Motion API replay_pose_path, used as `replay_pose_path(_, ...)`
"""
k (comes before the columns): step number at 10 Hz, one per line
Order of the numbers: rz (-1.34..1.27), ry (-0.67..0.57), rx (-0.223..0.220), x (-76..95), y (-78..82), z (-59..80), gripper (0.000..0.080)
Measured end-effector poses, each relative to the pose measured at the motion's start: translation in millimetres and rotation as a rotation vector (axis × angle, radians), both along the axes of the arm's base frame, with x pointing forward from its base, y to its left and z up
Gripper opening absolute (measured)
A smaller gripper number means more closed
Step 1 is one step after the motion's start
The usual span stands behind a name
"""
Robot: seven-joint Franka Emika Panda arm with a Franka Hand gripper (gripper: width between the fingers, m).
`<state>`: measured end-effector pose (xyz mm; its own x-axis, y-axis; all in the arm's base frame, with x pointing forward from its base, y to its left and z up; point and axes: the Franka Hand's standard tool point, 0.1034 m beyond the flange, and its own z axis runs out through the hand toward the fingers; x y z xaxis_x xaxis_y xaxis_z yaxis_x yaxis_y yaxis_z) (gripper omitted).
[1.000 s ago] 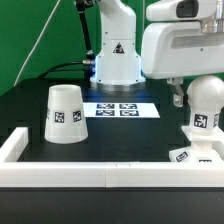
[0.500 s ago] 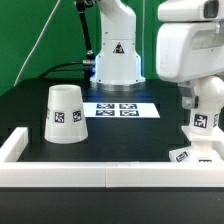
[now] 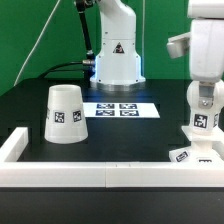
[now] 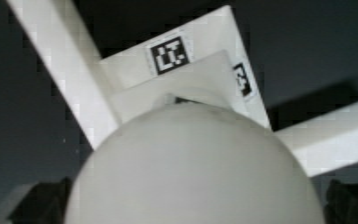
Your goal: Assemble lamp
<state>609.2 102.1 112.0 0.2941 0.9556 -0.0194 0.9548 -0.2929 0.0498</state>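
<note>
The round white bulb [image 3: 204, 120] stands upright on the flat stepped base [image 3: 188, 154] at the exterior view's right, next to the white front rail. My gripper [image 3: 205, 98] comes down from above and is shut on the bulb's top. In the wrist view the bulb [image 4: 190, 165] fills the middle between my dark fingers [image 4: 30, 203]. The tagged base [image 4: 179, 68] lies beneath it. The tapered shade [image 3: 62, 113] stands alone, mouth down, at the exterior view's left.
The marker board [image 3: 120, 110] lies at the table's middle. The white robot pedestal [image 3: 117, 62] stands behind it. A raised white rail [image 3: 100, 172] borders the table's front and left sides and shows in the wrist view [image 4: 55, 70].
My hand has turned about its vertical axis above the bulb, showing a narrower side now. The bulb, base and shade stay where they were.
</note>
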Motion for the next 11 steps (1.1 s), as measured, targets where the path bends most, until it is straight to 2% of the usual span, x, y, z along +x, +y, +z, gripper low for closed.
replay_pose_path(3,0.139,-0.007,-0.016,2.5,-4.6,0.5,0.0699)
replay_pose_path(4,0.142,-0.007,-0.017,2.7,-5.9,0.4,0.0675)
replay_pose_path(5,0.137,-0.007,-0.016,2.8,-6.2,0.5,0.0577)
replay_pose_path(7,0.136,-0.007,-0.016,2.9,-6.7,0.5,0.0577)
replay_pose_path(9,0.081,-0.01,-0.009,2.9,-8.9,0.7,0.0577)
replay_pose_path(11,-0.133,-0.024,0.005,0.7,-16.0,0.2,0.0577)
